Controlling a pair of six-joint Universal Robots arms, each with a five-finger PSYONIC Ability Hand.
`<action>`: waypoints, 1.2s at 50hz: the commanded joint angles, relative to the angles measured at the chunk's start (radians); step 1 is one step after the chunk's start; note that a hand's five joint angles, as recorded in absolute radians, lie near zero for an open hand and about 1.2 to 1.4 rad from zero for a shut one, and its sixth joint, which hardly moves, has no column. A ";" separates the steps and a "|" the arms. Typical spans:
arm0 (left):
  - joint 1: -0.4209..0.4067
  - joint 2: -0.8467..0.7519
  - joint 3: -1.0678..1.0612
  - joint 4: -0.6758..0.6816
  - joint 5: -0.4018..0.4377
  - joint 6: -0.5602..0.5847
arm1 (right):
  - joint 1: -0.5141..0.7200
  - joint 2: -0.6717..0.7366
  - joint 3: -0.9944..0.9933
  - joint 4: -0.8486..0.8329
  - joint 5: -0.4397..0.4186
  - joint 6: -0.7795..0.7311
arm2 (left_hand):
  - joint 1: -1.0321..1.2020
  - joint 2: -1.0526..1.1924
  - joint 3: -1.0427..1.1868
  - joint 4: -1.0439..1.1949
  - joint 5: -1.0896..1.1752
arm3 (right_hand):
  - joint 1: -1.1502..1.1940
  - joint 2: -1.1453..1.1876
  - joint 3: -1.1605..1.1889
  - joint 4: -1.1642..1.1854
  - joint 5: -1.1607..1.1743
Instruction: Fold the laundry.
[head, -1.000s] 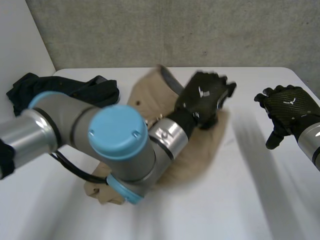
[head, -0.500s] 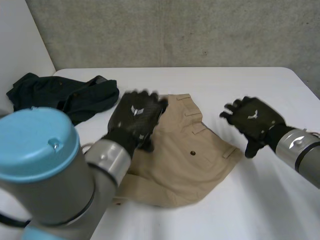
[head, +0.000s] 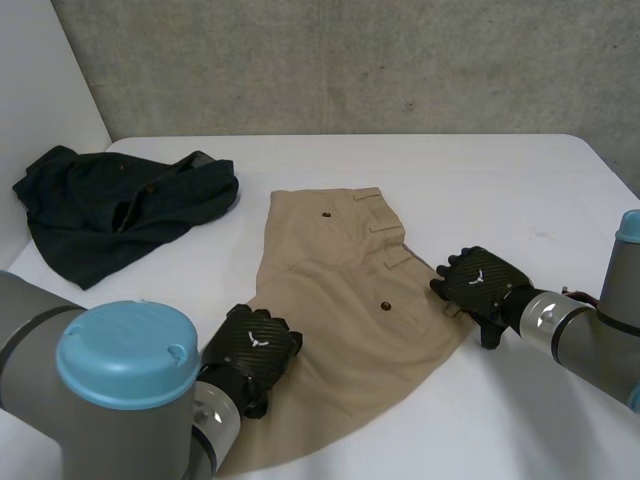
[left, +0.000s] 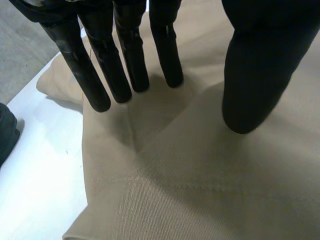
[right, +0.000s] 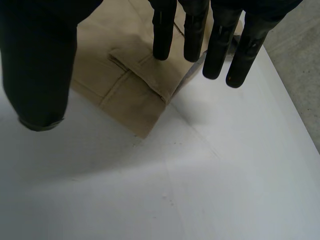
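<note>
Dark crumpled cloth garment (head: 120, 205) heaped at far left of white table (head: 500, 170), well apart from both hands. Untouched, probably parked there as the next piece to fold.

Next along, black left hand (head: 250, 350) at near left edge of tan cotton trousers (head: 340, 280). In left wrist view: fingers (left: 127, 65) straight, thumb held apart, tips just above the tan cloth, nothing pinched or curled round. So open, still hovering. Shallow crease in the cloth just beyond the fingertips. Likely about to smooth that out, or pin the edge so the cloth stays square on the table. Bare table just beside the outer finger, so right at the cloth's border, not the middle.

Trousers mid-table between the two hands, spread mostly flat, two dark buttons and a pocket flap (head: 385, 225) facing up, near end wrinkled by the left arm.

Then black right hand (head: 480, 285) at right-hand corner of the trousers, opposite edge from the left. In right wrist view: fingers (right: 162, 30) straight and relaxed, reaching over a stitched flap at that corner, thumb out over bare table, no grasp. Open too. Cannot tell whether tips touch the cloth or hover just above. Corner under the fingertips, table under the palm.

One hand per side, probably to hold the cloth level before a fold. Fold itself not yet begun; would need a pinch on an edge first.
</note>
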 joint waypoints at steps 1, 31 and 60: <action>-0.002 -0.038 0.000 0.006 -0.008 0.001 | 0.003 0.036 -0.019 -0.047 0.000 0.012 | 0.324 0.332 0.332 0.327 0.330 | 0.313 0.272 0.264 0.265 0.273; -0.012 0.164 -0.140 -0.065 0.027 -0.125 | 0.056 0.008 -0.110 -0.049 0.048 0.317 | -0.214 -0.205 -0.205 -0.210 -0.207 | 1.085 1.044 1.036 1.036 1.044; -0.002 0.056 -0.204 0.118 0.034 -0.111 | 0.078 -0.016 -0.078 -0.043 0.107 0.369 | 0.505 0.513 0.514 0.508 0.511 | 1.085 1.044 1.036 1.036 1.044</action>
